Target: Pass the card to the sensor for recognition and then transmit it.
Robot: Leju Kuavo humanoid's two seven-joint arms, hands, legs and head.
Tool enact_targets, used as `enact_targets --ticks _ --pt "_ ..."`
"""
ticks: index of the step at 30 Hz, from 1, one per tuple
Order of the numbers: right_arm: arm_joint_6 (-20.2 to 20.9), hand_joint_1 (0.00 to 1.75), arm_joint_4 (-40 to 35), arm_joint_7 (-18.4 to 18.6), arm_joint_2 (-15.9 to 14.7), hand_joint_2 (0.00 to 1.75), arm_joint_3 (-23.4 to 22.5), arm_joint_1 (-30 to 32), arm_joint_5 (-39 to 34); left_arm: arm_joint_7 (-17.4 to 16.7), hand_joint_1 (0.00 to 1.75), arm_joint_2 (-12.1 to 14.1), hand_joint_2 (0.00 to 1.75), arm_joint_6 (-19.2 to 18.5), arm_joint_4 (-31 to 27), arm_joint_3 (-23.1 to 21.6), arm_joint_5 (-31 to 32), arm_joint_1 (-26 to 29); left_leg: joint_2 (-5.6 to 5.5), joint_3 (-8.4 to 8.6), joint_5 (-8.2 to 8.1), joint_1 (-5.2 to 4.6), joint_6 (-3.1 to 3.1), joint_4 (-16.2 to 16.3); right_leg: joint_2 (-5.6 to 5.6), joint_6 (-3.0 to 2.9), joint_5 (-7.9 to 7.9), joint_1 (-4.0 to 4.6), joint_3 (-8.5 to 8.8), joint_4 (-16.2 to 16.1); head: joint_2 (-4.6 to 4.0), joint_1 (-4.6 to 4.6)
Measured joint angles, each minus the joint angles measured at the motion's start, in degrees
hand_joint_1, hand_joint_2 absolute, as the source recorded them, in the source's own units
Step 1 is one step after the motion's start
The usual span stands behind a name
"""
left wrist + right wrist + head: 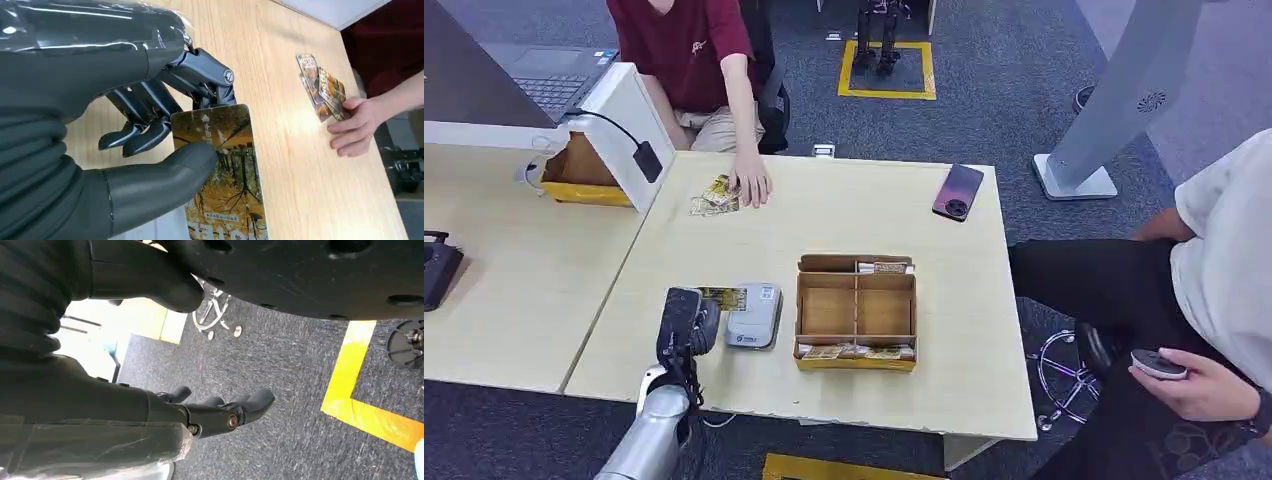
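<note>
My left hand (686, 322) pinches a yellow autumn-tree card (222, 170) between thumb and fingers. In the head view the card (723, 298) sticks out flat from the hand, its far end over the far left corner of the grey card sensor (755, 315) on the table. My right hand (220, 412) hangs over the carpet, fingers slightly apart and holding nothing. More cards (714, 196) lie in a small pile at the far side, where a person's hand (750, 183) rests on them.
A cardboard divider box (856, 311) with cards along its near and far slots stands right of the sensor. A dark red phone (957, 191) lies far right. A white stand with a yellow tray (589, 170) is at the far left. A second person sits at right.
</note>
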State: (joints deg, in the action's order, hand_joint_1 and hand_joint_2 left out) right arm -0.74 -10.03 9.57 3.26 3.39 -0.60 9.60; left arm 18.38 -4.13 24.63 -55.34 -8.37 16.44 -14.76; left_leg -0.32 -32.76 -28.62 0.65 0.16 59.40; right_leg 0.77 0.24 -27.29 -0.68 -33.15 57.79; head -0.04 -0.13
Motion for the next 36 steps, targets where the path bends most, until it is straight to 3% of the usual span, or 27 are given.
enact_targets --ticks 15,25,31,36 --pt "0.2 0.00 0.0 0.0 0.0 1.75 -0.7 0.0 0.0 -3.8 1.75 1.3 1.75 -0.2 5.5 -4.1 7.1 -2.7 -0.01 0.01 0.00 0.00 0.00 0.0 -0.02 0.00 0.00 0.00 0.02 0.0 0.00 0.00" --pt "0.2 0.00 0.0 0.0 0.0 1.75 -0.9 0.0 0.4 -5.2 1.75 1.4 1.75 1.7 10.0 -6.3 11.5 -5.0 -0.02 0.04 0.01 0.00 0.00 0.0 -0.03 0.00 0.00 0.00 0.06 0.0 0.00 0.00" --pt "0.2 0.00 0.0 0.0 0.0 1.75 -0.9 0.0 0.7 -7.9 1.75 1.3 1.75 6.0 13.0 -8.3 18.3 -6.4 -0.03 0.17 0.00 -0.01 0.00 0.0 -0.06 0.00 -0.01 0.00 0.25 0.0 0.00 0.00" --pt "0.2 0.00 0.0 0.0 0.1 1.75 -0.9 0.0 1.2 -12.8 1.75 1.1 1.75 11.5 16.6 -10.2 28.0 -7.9 -0.03 0.28 0.00 0.00 -0.01 0.0 -0.07 0.00 -0.01 0.00 0.37 0.0 0.00 0.00"
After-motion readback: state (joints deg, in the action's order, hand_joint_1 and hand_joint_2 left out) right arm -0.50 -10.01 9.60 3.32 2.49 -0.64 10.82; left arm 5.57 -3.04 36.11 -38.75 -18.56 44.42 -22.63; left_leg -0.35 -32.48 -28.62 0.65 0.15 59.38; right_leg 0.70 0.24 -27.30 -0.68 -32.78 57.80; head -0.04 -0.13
